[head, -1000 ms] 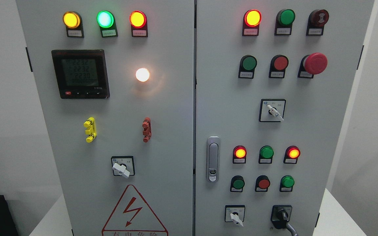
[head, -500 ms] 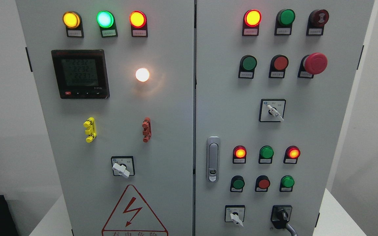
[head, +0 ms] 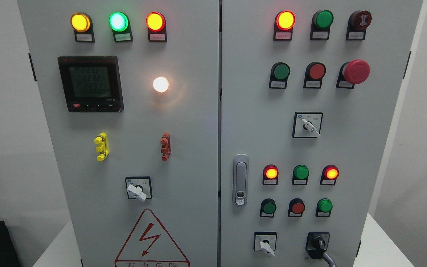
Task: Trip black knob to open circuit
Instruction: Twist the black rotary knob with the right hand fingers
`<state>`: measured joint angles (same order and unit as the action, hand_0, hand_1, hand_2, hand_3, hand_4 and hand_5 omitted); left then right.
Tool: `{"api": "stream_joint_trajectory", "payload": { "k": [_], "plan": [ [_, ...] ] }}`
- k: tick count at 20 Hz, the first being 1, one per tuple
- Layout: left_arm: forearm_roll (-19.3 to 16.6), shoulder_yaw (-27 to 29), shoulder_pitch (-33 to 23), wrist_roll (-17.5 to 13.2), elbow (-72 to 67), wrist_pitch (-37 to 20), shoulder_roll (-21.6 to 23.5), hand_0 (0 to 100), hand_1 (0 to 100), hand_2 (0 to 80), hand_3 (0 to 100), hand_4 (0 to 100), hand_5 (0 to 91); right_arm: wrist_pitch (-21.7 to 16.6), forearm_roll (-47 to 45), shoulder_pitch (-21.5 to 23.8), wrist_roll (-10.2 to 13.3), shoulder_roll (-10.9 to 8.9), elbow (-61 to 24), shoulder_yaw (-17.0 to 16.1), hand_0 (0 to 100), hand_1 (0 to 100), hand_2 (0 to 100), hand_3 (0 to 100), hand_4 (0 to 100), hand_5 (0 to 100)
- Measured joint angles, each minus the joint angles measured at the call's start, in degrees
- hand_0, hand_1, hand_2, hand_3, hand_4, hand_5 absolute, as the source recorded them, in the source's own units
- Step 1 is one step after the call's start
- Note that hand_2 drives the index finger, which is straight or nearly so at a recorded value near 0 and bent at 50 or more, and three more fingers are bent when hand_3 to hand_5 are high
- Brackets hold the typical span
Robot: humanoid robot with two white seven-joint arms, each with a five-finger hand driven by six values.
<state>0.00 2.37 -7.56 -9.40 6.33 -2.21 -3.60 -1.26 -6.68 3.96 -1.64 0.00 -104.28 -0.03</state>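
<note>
A black rotary knob (head: 318,243) sits on a black square plate at the bottom right of the right cabinet door (head: 361,155), with a grey handle running down off the lower edge. Its black grip points roughly downward. Neither of my hands nor any arm shows in the head view.
White selector switches sit at the left door's lower middle (head: 137,191), right door's middle (head: 308,127) and bottom (head: 266,247). A red mushroom button (head: 356,71), lit lamps, pushbuttons, a meter (head: 90,83) and a silver door latch (head: 240,180) fill the panel.
</note>
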Motion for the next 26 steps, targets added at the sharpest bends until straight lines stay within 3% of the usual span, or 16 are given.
{"api": "stream_joint_trajectory", "payload": {
  "k": [26],
  "plan": [
    [0.0,0.0,0.0,0.0,0.0,0.0,0.0,12,39,0.0,0,0,0.0,0.1,0.0,-0.2,-0.3,0.00,0.1,0.0,0,0,0,100,98,96]
  ]
}}
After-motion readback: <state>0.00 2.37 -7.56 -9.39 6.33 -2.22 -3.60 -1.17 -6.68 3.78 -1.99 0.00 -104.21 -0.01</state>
